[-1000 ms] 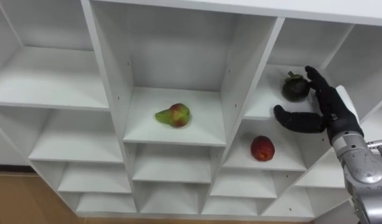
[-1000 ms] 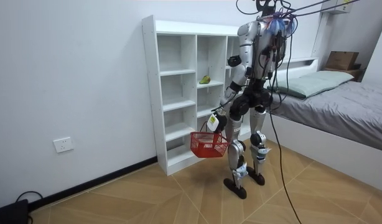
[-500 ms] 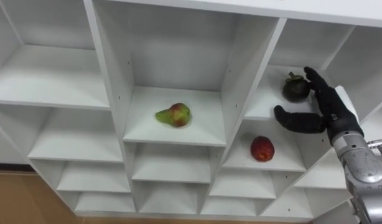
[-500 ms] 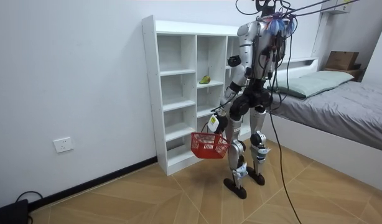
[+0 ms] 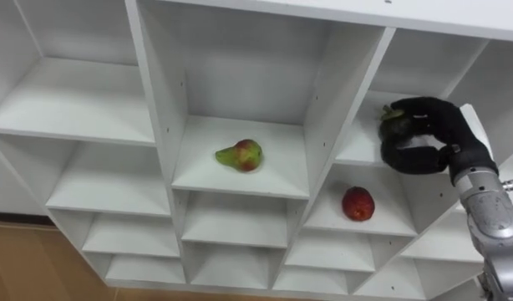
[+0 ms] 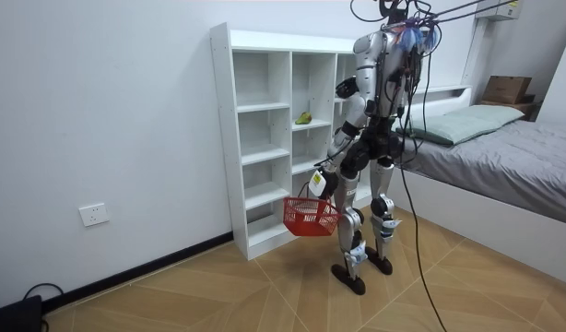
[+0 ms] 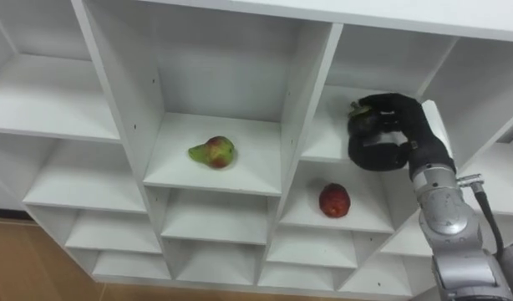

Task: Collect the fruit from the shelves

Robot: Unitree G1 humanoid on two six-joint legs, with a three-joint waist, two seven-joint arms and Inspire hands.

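The tall white open-shelved closet point(image 6: 224, 138) stands against the wall, with the robot upright before it. A red mesh basket point(image 6: 309, 214) hangs near knee height from the left hand point(image 6: 318, 182); whether that hand is clenched cannot be told at this range. In the upper right compartment the black right hand point(image 5: 436, 138), spread beside the fruit half a second ago, is now clenched round the dark purple round mangosteen point(image 5: 393, 120), which is not yet out of the compartment. The grasp looks made, so lifting out should follow. The green-red pear point(image 5: 240, 155) and the round red fruit point(image 5: 358, 203) lie untouched on their shelves.
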